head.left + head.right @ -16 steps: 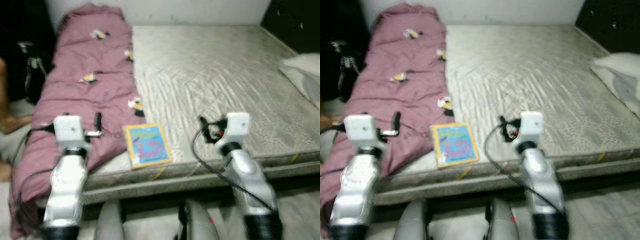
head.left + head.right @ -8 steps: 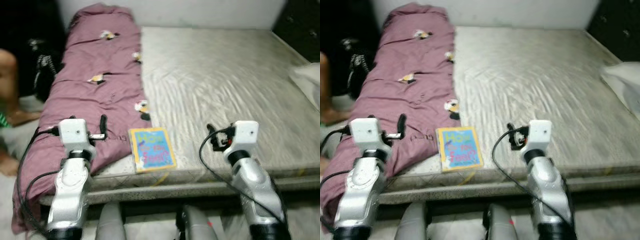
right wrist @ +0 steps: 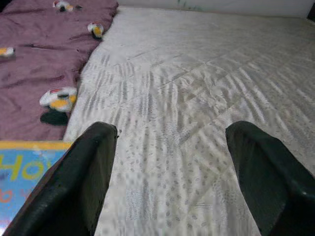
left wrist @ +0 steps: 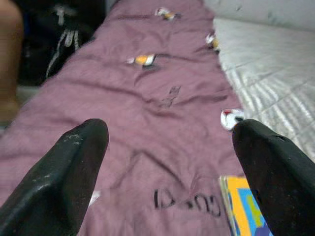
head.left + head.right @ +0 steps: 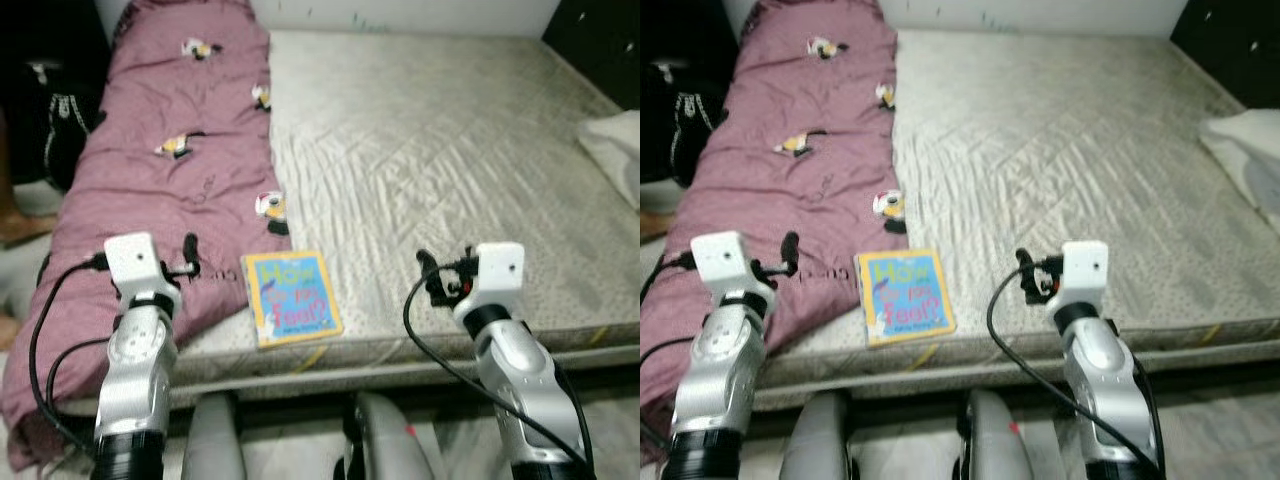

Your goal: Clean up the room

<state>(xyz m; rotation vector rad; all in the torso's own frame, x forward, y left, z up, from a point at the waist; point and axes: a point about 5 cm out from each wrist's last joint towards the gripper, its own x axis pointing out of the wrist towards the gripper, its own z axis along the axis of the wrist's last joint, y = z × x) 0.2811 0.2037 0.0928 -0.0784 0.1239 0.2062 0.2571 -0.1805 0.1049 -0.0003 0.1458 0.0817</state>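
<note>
Both arms reach over the near edge of the bed [image 5: 450, 150]. The left gripper [image 4: 167, 162] and right gripper [image 3: 172, 162] have fingers spread wide, holding nothing. Between them lies a blue book [image 5: 290, 297], beside the purple blanket [image 5: 170, 150] stretching far left.

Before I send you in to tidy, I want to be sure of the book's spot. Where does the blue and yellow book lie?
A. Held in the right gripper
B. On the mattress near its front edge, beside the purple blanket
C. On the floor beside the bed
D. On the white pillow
B: the book lies flat on the mattress near its front edge, next to the purple blanket, with both grippers open and empty.
</note>
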